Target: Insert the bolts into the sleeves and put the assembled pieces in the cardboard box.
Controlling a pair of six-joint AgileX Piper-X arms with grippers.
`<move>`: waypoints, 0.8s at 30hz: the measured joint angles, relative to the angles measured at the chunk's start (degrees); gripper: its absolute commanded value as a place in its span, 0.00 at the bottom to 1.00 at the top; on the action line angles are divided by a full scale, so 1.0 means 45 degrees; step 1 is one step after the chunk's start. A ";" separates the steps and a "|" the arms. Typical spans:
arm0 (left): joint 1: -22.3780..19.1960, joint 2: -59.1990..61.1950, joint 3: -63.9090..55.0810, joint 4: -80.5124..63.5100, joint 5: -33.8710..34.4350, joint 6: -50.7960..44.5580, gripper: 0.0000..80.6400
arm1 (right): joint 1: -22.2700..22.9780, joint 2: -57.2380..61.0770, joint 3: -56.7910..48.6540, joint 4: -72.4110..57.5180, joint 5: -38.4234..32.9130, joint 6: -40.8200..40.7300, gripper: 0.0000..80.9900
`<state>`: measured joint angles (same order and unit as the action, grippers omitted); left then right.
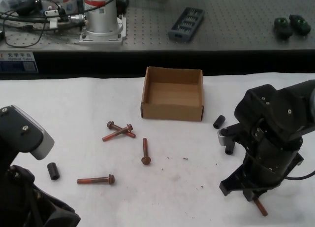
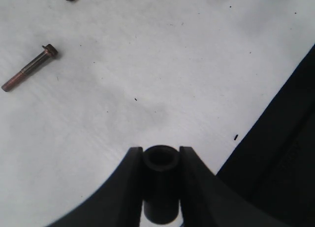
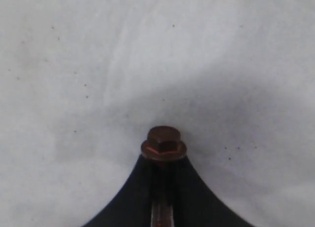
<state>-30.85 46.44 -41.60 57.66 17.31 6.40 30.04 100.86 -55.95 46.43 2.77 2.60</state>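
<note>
High view count first: four loose bolts (image 1: 145,150) lie on the white cloth (image 1: 167,197). Two are crossed left of centre, one is just right of those, and one is nearer and further left. A fifth bolt (image 3: 163,144) is pinched in the right gripper (image 3: 163,163) at the near right, its hex flange head poking past the fingertips and the shank between them. All five look like coppery, rusty metal.

Sleeves are short matte black tubes. One sleeve (image 1: 53,171) lies at the near left and another sits just right of the cardboard box (image 1: 172,111). A third sleeve (image 2: 161,185) is clamped in the left gripper (image 2: 161,152), hollow end facing the camera. A dark bit (image 1: 229,149) beside the right arm might be one more, can't tell.

One box, plain brown card with an open top, sits far centre on the cloth. A blue-and-white label (image 1: 17,59) sits on the far bench edge, print too small to read.
</note>
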 measured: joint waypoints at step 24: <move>0.0000 0.0000 0.0606 -0.2852 0.0000 -0.2238 0.01 | 0.2110 -0.4447 0.2163 -0.5440 -0.2201 0.0241 0.09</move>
<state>-30.85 46.44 -38.87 44.82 17.31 -3.67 39.53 80.85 -46.22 21.95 -7.14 3.68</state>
